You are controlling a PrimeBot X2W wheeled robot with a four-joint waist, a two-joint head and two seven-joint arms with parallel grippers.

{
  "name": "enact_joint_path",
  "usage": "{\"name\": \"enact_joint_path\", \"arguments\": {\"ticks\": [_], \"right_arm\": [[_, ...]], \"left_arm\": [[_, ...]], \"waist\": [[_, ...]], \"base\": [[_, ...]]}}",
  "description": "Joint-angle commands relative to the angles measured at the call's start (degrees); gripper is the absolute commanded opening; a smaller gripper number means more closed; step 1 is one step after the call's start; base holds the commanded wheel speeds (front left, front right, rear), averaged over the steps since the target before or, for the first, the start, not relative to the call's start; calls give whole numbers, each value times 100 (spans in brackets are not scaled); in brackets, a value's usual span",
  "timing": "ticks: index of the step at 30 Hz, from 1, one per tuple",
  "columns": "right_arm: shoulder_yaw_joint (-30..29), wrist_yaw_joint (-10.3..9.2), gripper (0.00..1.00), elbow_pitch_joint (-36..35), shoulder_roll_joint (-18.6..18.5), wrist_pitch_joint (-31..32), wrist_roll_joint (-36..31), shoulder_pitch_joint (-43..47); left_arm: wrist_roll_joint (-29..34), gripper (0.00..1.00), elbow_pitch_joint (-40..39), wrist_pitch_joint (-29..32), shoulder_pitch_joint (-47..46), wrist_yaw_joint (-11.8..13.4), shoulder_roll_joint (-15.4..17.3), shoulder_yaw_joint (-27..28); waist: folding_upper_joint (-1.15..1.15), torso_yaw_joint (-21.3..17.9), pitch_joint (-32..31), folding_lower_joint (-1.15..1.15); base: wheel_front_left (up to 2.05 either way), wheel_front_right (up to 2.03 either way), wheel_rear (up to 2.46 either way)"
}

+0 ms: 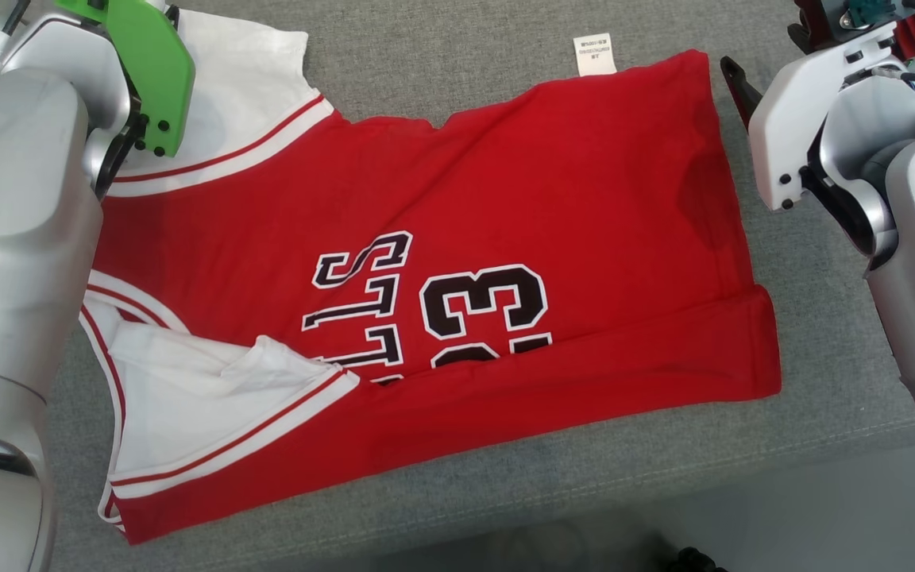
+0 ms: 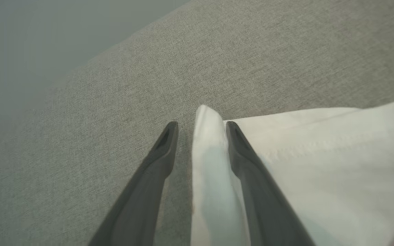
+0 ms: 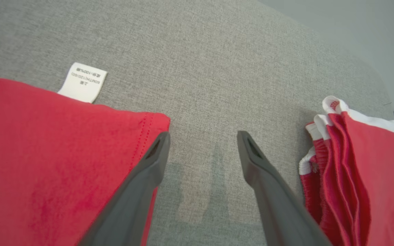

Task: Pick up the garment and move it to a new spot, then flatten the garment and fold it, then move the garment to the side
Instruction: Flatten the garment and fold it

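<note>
Red jersey [image 1: 505,199] flat on grey tabletop [image 1: 442,48]; left gripper [image 2: 201,125] spread astride white sleeve [image 2: 207,160]; right gripper [image 3: 203,136] spread beside jersey corner.

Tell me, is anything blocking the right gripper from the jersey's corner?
Nothing visible. The right gripper hangs open over bare grey surface, one finger at the jersey corner; the folded red pile lies on its other side.

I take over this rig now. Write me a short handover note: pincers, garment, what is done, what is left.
Left pincer: open, with a white edge of the red jersey between its fingers.
Right pincer: open, over the grey cushion at a jersey corner.
Done: jersey spread out, near edge folded over the lettering.
To do: finish folding, then move it aside.
</note>
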Motion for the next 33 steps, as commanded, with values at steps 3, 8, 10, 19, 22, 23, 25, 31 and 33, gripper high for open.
{"name": "enact_joint_path", "arguments": {"ticks": [3, 8, 10, 19, 22, 23, 25, 31, 33], "right_arm": [[19, -7, 100, 52, 2, -35, 22, -82], [48, -7, 100, 114, -21, -63, 49, -113], [78, -7, 100, 133, -18, -71, 60, -127], [23, -7, 100, 153, -89, -116, 39, -177], [-31, -7, 100, 233, -109, -207, 8, -32], [-62, -7, 100, 258, -95, -232, 12, -12], [-91, -7, 100, 292, -68, -272, -13, 2], [-140, -7, 100, 342, 26, -368, -83, 15], [-100, -7, 100, 406, 77, -347, -66, 7]], "left_arm": [[-103, 84, 101, -36, -138, 16, -24, 34], [-170, 81, 210, 68, -160, -13, -49, 1], [-240, 61, 245, 147, -153, -24, -63, -5], [-260, 0, 261, 40, -236, 37, -166, -104], [-316, 0, 313, -20, -100, 35, -283, -135], [-341, 0, 334, -48, -58, 32, -316, -134], [-362, 0, 380, -55, -15, 25, -380, -160], [-405, 0, 474, -131, 21, 3, -482, -217], [-435, 0, 512, -135, 2, 4, -520, -238]], "waist": [[0, 25, -29, -1], [0, 35, -93, -1], [0, 19, -111, -1], [0, 51, -36, -1], [0, 102, -65, -1], [0, 109, -80, -1], [0, 128, -106, -1], [0, 189, -152, -1], [0, 216, -153, -1]], "base": [[0, 0, 0], [0, 0, 0], [0, 0, 0], [0, 0, 0], [0, 0, 0], [0, 0, 0], [0, 0, 0], [0, 0, 0], [0, 0, 0]]}}
